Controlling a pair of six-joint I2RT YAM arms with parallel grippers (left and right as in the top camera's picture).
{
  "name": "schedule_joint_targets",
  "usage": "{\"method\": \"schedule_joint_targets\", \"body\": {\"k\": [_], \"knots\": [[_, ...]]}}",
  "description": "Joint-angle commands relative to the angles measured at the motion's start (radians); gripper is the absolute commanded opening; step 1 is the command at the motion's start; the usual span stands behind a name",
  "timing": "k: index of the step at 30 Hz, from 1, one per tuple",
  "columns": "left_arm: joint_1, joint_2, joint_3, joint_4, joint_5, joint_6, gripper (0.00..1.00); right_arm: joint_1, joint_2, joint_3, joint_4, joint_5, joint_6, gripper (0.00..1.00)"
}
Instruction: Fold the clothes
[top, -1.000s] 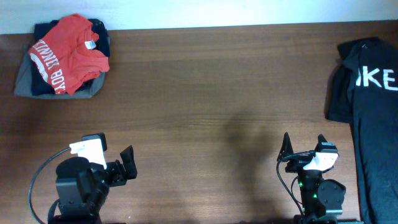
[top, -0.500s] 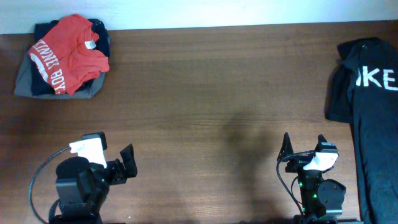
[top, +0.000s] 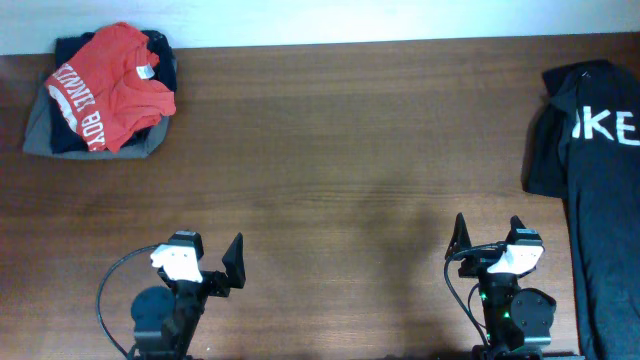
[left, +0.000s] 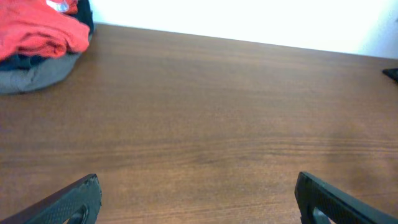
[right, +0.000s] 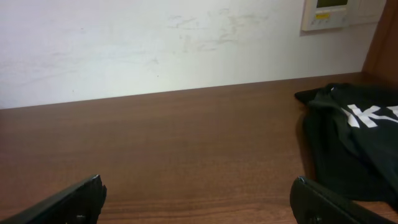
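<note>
Lying bunched on a dark pile (top: 40, 135) at the worktop's (top: 350, 130) far-left corner overhead, the orange-red T-shirt (top: 112, 85) sits well apart from the released left claw (top: 212, 250) and right claw (top: 488, 232). The left wrist shows the T-shirt (left: 40, 31) far left; the right wrist shows a black shirt (right: 354, 146) at right.

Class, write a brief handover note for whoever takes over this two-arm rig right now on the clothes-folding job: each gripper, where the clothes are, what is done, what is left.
Left gripper: open, empty, low over the near edge of the table.
Right gripper: open, empty, also at the near edge.
Red T-shirt: far left corner, bunched up on top of grey and dark garments, white lettering showing.
Black shirt: spread along the right edge, not folded.
Done: no fold visible.
Left: fetch the red T-shirt to the middle, lay it flat, fold it.
</note>
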Motion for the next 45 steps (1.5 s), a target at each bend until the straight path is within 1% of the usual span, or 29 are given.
{"method": "schedule_joint_targets", "body": {"k": [1,5,9,12,19,23,28,45], "knots": [[-0.004,-0.085,-0.039,0.014,0.024,0.032,0.99,0.005,-0.010,-0.005,-0.008,-0.005,-0.008,0.99],[-0.003,-0.165,-0.071,0.041,0.024,0.053,0.99,0.005,-0.010,-0.005,-0.007,-0.005,-0.008,0.99],[-0.003,-0.232,-0.101,0.092,0.024,0.157,0.99,0.005,-0.010,-0.005,-0.008,-0.005,-0.008,0.99],[-0.003,-0.230,-0.114,0.133,0.024,0.235,0.99,0.005,-0.010,-0.005,-0.007,-0.005,-0.008,0.99],[-0.003,-0.230,-0.123,0.258,0.013,0.248,0.99,0.005,-0.010,-0.005,-0.008,-0.005,-0.008,0.99],[0.003,-0.230,-0.123,0.227,-0.055,0.246,0.99,0.005,-0.010,-0.005,-0.007,-0.005,-0.008,0.99],[0.032,-0.230,-0.123,0.124,-0.056,0.246,0.99,0.005,-0.010,-0.005,-0.008,-0.005,-0.008,0.99],[0.032,-0.229,-0.122,0.128,-0.056,0.246,0.99,0.005,-0.010,-0.005,-0.007,-0.005,-0.008,0.99]]}}
